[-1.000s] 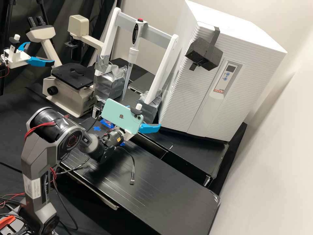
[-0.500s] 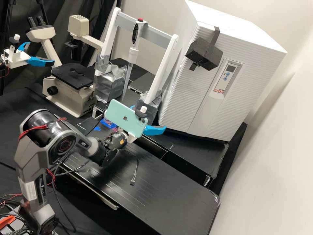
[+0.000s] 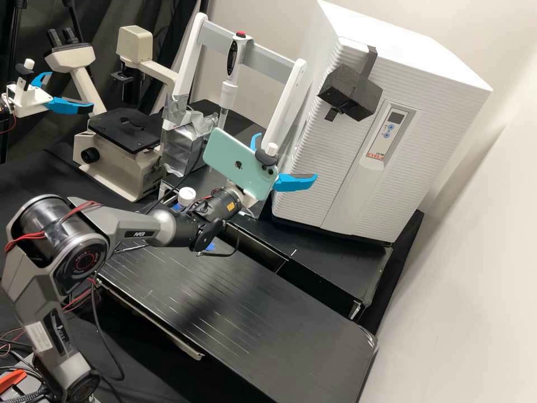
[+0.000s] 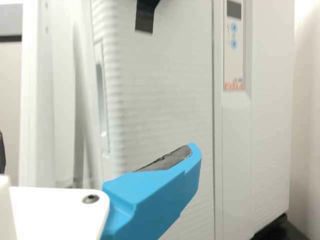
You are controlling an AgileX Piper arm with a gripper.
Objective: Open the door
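Up and toward the incubator (image 3: 430,84) is where the hand (image 3: 287,155) has gone since the earlier frames, carrying the mint-green phone (image 3: 229,157) with it, while the arm's elbow has swung back and outward. Its two blue fingers (image 3: 295,182) stand apart with nothing between them, just before the door's near side edge.

That door (image 3: 321,168) is shut, flush in the front of the incubator beside the long smooth strip under the control panel (image 3: 386,134). A tall recessed grip (image 4: 101,100) is sunk into its side edge, so the hand is probably raised to this height, tilted toward that edge, to hook a finger in and pull; no contact is evident. The phone likely rides there as a camera, held by a black clamp with a white knob.

The door is white, finely ribbed and rounded at the corner; the finger is glossy, angular plastic with a rough grey pad (image 4: 167,159) along its inner face. A coarse, dark foam block (image 3: 349,92) hangs by a black strap over the top edge, its purpose unclear. Nearby, crinkled silvery tape (image 3: 187,145) wraps a foot of the white stand (image 3: 285,106), probably to steady it on the black surface (image 3: 257,313).
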